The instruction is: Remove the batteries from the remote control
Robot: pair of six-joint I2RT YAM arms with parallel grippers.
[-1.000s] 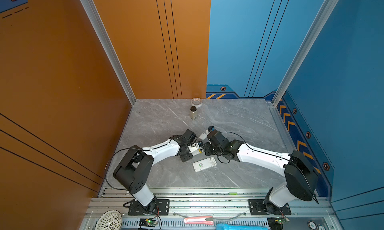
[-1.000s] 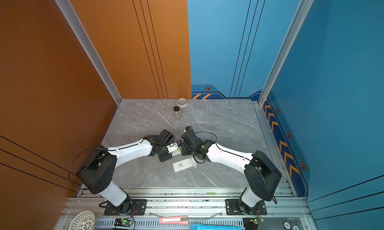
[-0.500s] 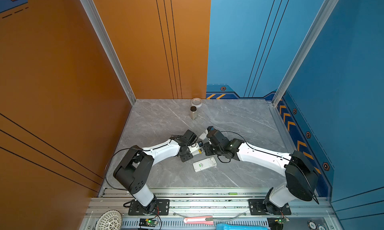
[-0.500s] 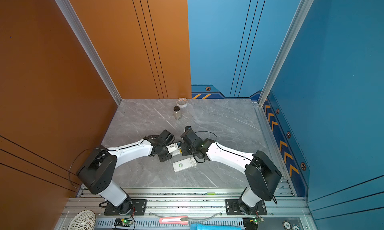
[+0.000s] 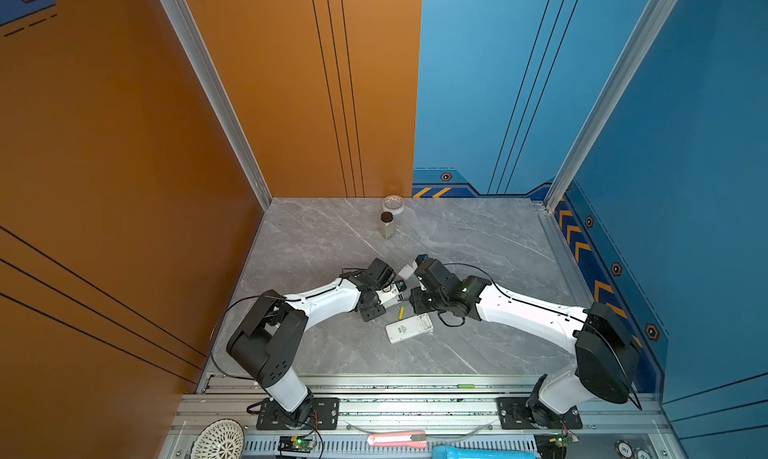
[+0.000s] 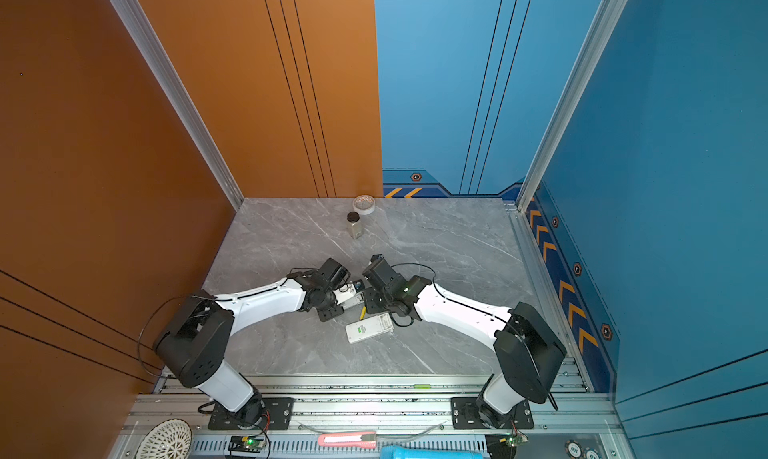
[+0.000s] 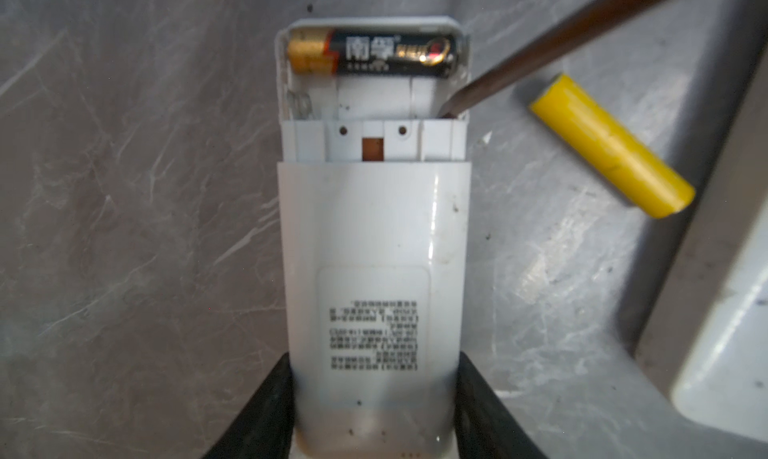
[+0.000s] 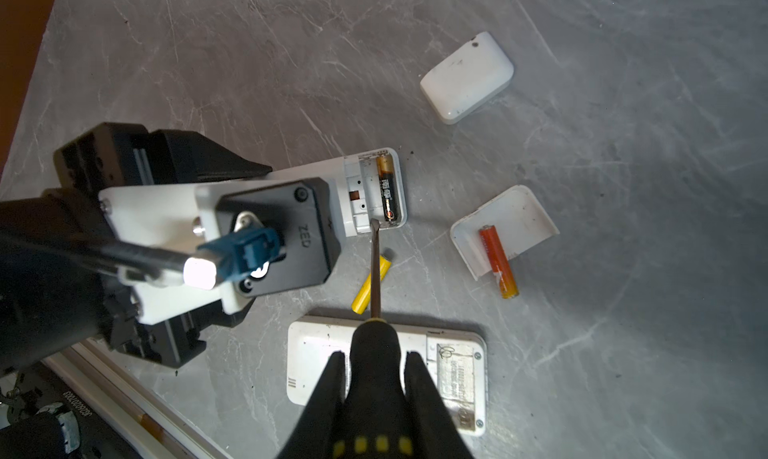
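My left gripper (image 7: 374, 361) is clamped on the near end of the remote control (image 7: 374, 228), one finger (image 7: 266, 403) pressed against each long side, with the open battery bay pointing away from it. A black battery (image 7: 374, 52) sits in the outermost slot, well beyond those fingers. The slot beside it is bare, showing its spring.

My right gripper (image 8: 374, 357) is closed tight around the black handle of the screwdriver (image 8: 376, 270). The blade tip rests in the corner of that bare slot, just beside the black battery's end.

The yellow battery (image 8: 372, 284) lies loose on the grey table (image 5: 332, 236), under the screwdriver's shaft. In a top view, the yellow battery (image 5: 401, 312) sits between the held remote and a second remote (image 5: 409, 329) lying nearer to me.

The orange battery (image 8: 496, 261) lies half on a loose white cover (image 8: 515, 216), clear of both grippers.
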